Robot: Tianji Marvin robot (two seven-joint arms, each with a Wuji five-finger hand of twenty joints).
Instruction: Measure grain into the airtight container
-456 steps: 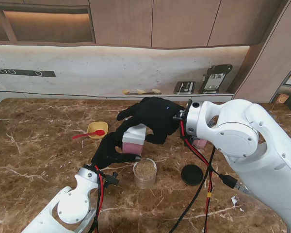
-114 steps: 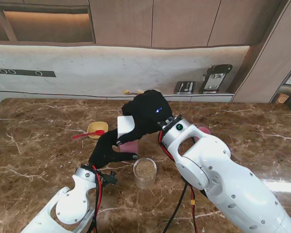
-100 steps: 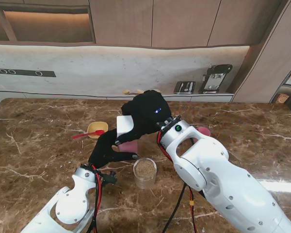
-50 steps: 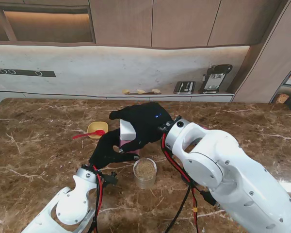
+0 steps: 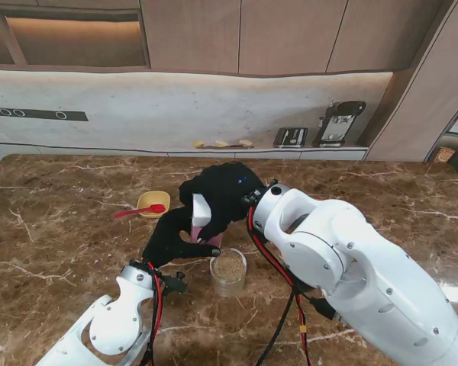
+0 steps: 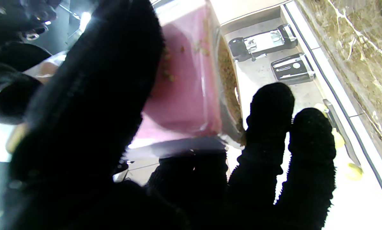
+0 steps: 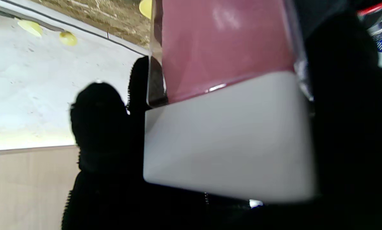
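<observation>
Pink-and-white grain box (image 5: 201, 216) upright near glass jar (image 5: 228, 271) of grain, gripped by right robot hand (image 5: 223, 191) and left robot hand (image 5: 172, 236). Yellow bowl (image 5: 148, 200) with red spoon (image 5: 140, 211) left of jar on bench (image 5: 53, 229).

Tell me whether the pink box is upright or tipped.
Upright: the pink box is held in both hands, white lid on top, near the jar.

The right hand (image 5: 221, 192) has closed on the upright pink container (image 5: 201, 217).
</observation>
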